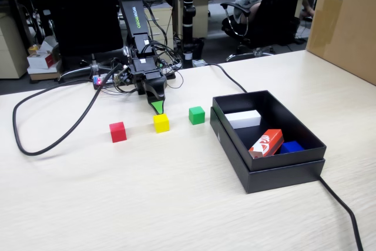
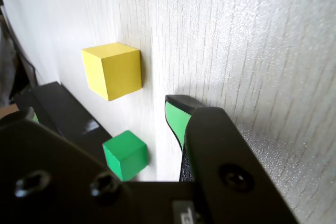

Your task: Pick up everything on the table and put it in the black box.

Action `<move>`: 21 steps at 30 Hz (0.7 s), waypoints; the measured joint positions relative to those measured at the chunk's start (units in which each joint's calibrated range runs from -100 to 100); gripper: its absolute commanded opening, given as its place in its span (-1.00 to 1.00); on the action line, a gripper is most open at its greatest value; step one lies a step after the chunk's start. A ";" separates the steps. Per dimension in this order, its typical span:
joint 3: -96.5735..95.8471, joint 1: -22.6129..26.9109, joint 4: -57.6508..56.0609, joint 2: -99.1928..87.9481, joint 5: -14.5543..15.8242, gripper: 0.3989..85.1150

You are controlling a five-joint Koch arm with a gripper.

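Note:
Three small cubes lie in a row on the pale wood table (image 1: 147,198): a red cube (image 1: 118,131), a yellow cube (image 1: 161,123) (image 2: 113,71) and a green cube (image 1: 197,115) (image 2: 125,155). My gripper (image 1: 156,105) (image 2: 102,106) points down at the table just behind the yellow cube, touching none of them. It is open, and its green-padded fingers (image 2: 176,121) stand wide apart with nothing held. The black box (image 1: 276,166) (image 2: 63,111) stands right of the green cube.
Inside the box lie a white block (image 1: 244,119), an orange-red carton (image 1: 265,143) and a blue thing (image 1: 291,146). A brown cardboard carton (image 1: 346,22) stands back right. Black cables loop at the left (image 1: 53,139) and trail off front right (image 1: 346,216).

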 measured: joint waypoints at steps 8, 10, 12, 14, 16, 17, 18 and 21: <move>0.00 0.00 0.00 0.00 0.00 0.14; 0.00 0.00 0.00 0.00 0.00 0.14; 0.00 0.00 0.00 0.00 0.00 0.14; 0.00 0.00 0.00 0.00 0.00 0.13; 0.00 0.00 0.00 0.00 0.00 0.13; 0.00 0.00 0.00 0.00 0.00 0.13; 0.00 0.00 0.00 0.00 0.00 0.13; 0.00 0.54 0.00 0.00 -0.05 0.13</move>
